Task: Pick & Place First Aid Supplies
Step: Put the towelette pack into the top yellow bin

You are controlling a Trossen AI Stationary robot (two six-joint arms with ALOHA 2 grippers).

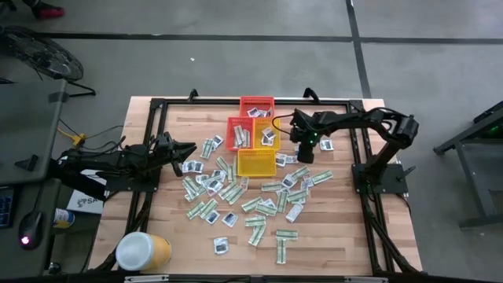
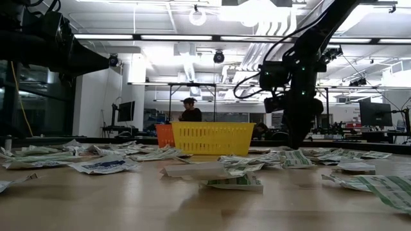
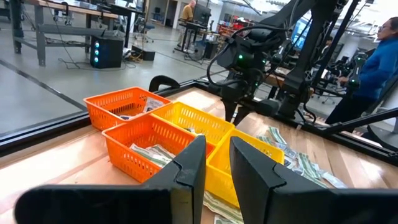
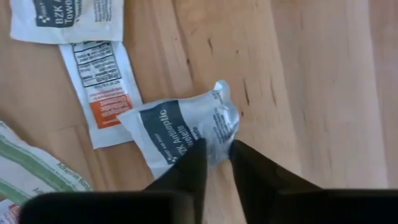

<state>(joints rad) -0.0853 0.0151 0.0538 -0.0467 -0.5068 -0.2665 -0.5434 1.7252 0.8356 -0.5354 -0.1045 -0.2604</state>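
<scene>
Right gripper (image 4: 214, 154) jaws closing on edge of white-and-navy foil wipe packet (image 4: 180, 134), three o'clock of yellow plastic basket (image 1: 256, 163). Light, limp, crinkly; pinch an edge. Left jaws slightly apart, empty.

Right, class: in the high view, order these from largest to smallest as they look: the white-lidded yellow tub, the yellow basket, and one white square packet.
1. Yellow tub: clearly largest.
2. Yellow basket: smaller than the tub.
3. White square packet: clearly smallest.
</scene>
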